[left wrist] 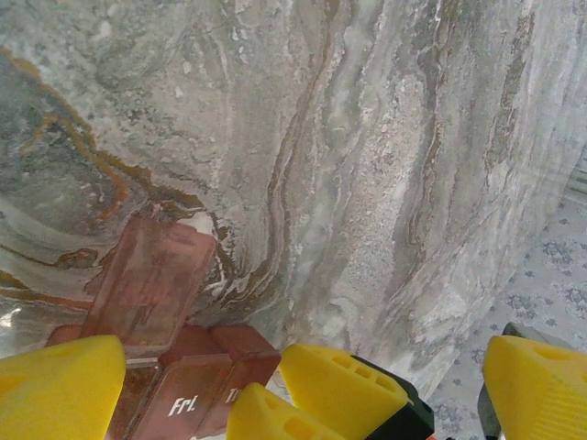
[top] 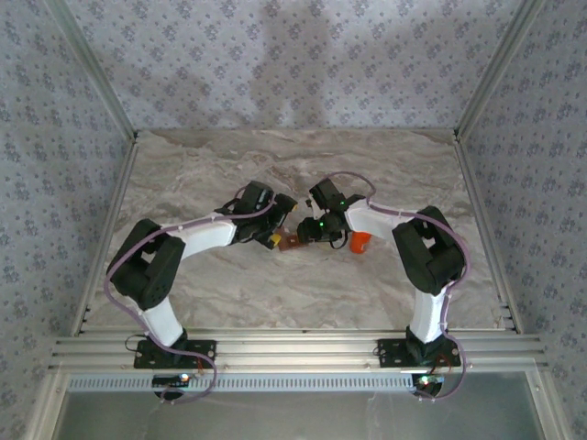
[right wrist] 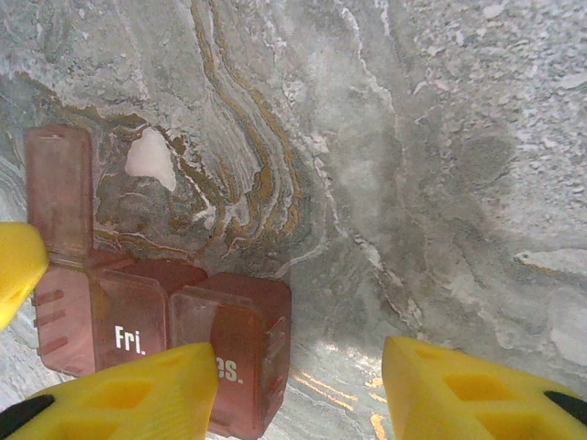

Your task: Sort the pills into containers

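Marble counter (top: 229,293); left gripper (left wrist: 298,371) fully released; right gripper (right wrist: 303,385) half-spread, empty. Both crowd centre over reddish-brown pill organizer (right wrist: 229,330), one lid (right wrist: 57,188) open. Risk: fingers (right wrist: 128,394) clash, or shove the light organizer sideways.

1. My top camera is fixed above and behind my arm bases (top: 174,351). It looks down and forward over the whole marble table (top: 229,302) to the patterned back wall, from far off.
2. My left wrist camera looks out past my left fingers (left wrist: 55,385), very close to the tabletop.
3. My right wrist camera looks past my right fingers (right wrist: 459,385), just as close.
4. Both wrist views share the containers (left wrist: 151,275), including the "Fri." cell. The top view shows them small, at mid-table.
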